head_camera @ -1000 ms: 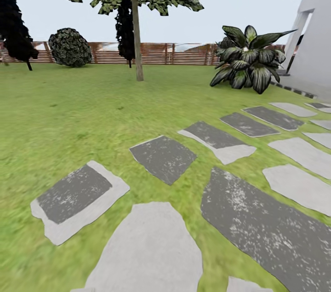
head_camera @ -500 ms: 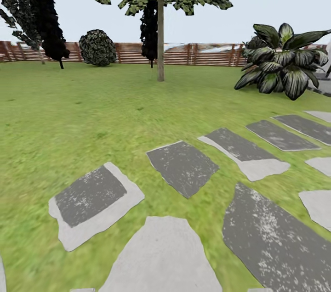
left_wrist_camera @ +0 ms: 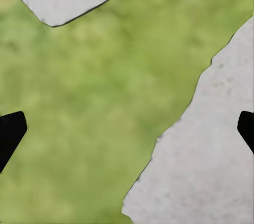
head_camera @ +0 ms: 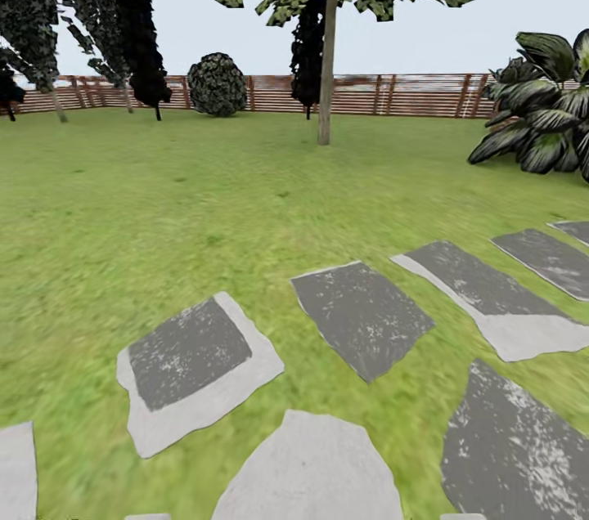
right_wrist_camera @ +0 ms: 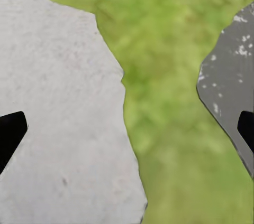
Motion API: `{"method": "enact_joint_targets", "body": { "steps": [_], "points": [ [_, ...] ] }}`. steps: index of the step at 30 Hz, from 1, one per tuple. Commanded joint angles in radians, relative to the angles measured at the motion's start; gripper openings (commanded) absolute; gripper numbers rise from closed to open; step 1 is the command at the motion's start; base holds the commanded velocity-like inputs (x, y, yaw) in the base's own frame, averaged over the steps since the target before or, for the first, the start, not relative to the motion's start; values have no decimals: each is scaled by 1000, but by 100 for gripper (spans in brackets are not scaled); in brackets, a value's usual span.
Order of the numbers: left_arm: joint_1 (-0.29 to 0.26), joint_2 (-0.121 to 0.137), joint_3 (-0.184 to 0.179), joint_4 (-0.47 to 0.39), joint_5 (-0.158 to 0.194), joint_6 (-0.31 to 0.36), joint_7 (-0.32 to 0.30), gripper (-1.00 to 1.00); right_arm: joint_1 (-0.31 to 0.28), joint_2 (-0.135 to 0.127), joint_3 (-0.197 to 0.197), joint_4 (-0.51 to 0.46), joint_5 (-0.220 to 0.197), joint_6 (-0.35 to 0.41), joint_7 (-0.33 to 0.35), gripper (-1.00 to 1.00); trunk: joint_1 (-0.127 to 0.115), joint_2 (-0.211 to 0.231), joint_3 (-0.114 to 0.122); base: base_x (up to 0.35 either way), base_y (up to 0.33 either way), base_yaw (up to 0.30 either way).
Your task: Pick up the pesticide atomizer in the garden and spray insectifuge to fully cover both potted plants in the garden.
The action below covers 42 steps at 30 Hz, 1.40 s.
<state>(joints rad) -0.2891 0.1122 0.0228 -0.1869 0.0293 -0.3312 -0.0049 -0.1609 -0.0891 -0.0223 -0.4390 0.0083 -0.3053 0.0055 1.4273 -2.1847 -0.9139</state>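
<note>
Green lawn (head_camera: 164,201) of the garden, crossed by grey stepping stones (head_camera: 360,316). Beyond the stones, a slim-trunked tree (head_camera: 327,54); behind that tree, a brown slatted fence (head_camera: 393,95) and a round dark shrub (head_camera: 217,84). Right of the tree, a broad-leaved plant (head_camera: 548,111). Left tool (left_wrist_camera: 127,131) spread wide, holding nothing, over grass and pale stone. Right tool (right_wrist_camera: 127,129) likewise spread, holding nothing.

Camera swings leftward; tree (head_camera: 327,54), fence (head_camera: 393,95) and stepping stones (head_camera: 360,316) slide right in head view; more dark cypresses (head_camera: 131,21) enter at left.
</note>
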Motion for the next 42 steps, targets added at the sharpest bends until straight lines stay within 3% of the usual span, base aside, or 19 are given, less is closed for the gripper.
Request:
{"method": "enact_joint_targets", "body": {
  "steps": [1,42],
  "points": [
    [-1,0,2,1,3,-3,-1,100,0,0,-2,0,1,-3,1,100,0,0,-1,193,0,278],
    [1,-2,2,0,3,-3,0,100,0,0,-1,0,1,-3,1,100,0,0,-1,15,0,278]
  ]
}}
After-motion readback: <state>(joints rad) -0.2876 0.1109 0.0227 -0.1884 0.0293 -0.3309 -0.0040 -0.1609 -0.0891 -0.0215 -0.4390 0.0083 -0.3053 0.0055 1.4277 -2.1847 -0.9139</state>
